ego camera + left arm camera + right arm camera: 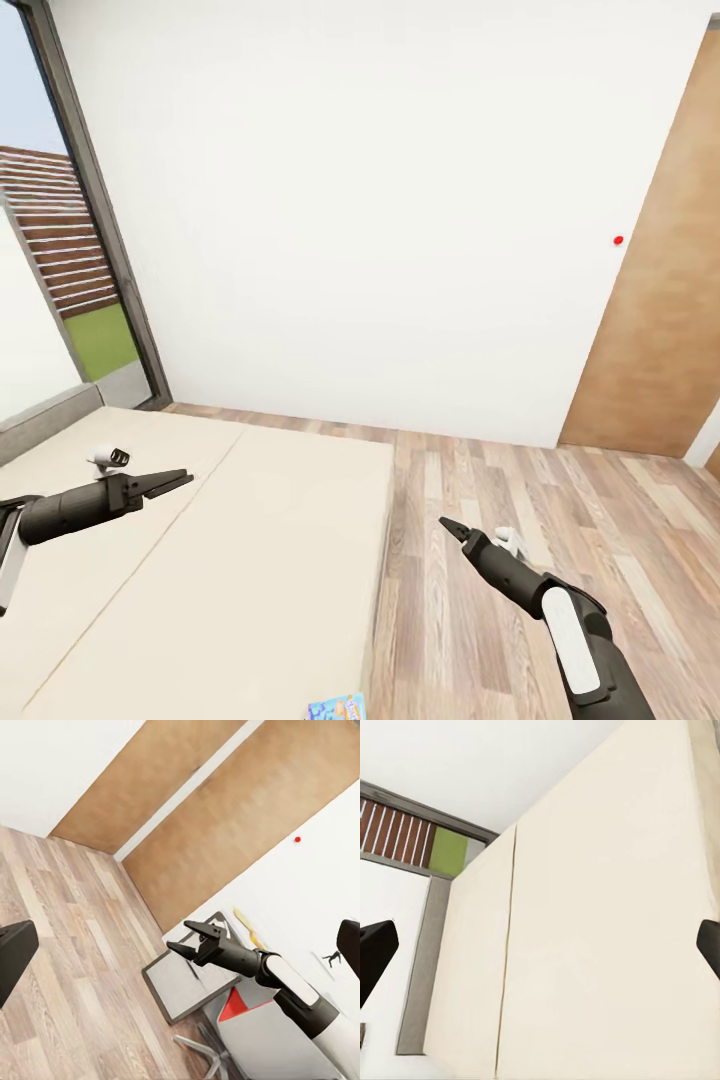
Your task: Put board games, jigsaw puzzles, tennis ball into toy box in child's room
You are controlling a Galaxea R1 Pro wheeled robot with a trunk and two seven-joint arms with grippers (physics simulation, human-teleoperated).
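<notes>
A blue printed board game [337, 708] shows one corner at the bottom edge of the head view, lying on the cream bed [230, 560] near its right side. My left gripper [172, 482] hovers over the bed's left part; in the left wrist view its fingers [15, 954] stand wide apart, open and empty. My right gripper [452, 527] hangs over the wood floor just right of the bed, also open and empty, and appears as the right gripper [184, 938] in the left wrist view. The table is partly in view in the left wrist view; the toy box, jigsaw puzzles and tennis ball are out of view.
A white wall stands ahead with a brown wooden door [665, 330] at right and a tall window [70, 260] at left. The left wrist view shows part of the grey-topped table [176, 986], a chair base [210, 1054] and a player silhouette picture [330, 958].
</notes>
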